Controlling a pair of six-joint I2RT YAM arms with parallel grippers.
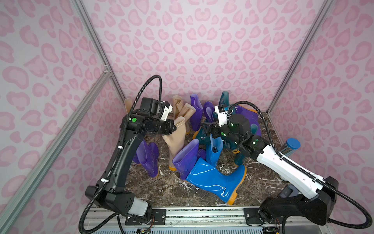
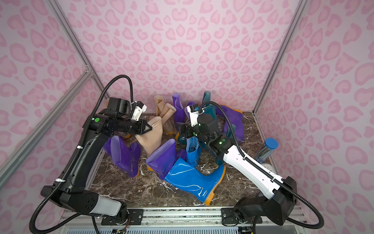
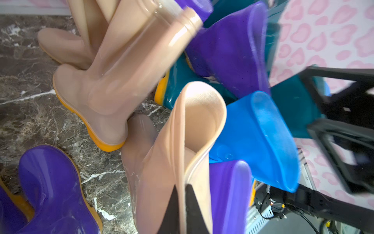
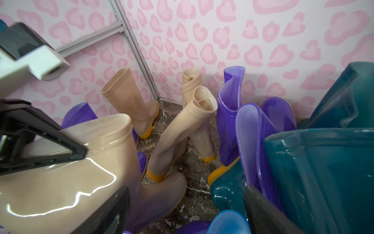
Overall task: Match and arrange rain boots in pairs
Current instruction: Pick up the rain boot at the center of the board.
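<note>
My left gripper is shut on the cuff wall of a beige rain boot, one finger inside the opening and one outside. That boot stands tilted in the middle of the heap. My right gripper is open above the floor between this beige boot and a dark teal boot, holding nothing. A bright blue boot lies in front, a purple boot leaning on it. More beige boots stand at the back.
A shiny cylinder with a blue cap stands by the right wall, behind my right arm. Purple boots stand under my left arm. Teal boots and purple ones crowd the back right. Pink walls close three sides; a metal rail runs along the front.
</note>
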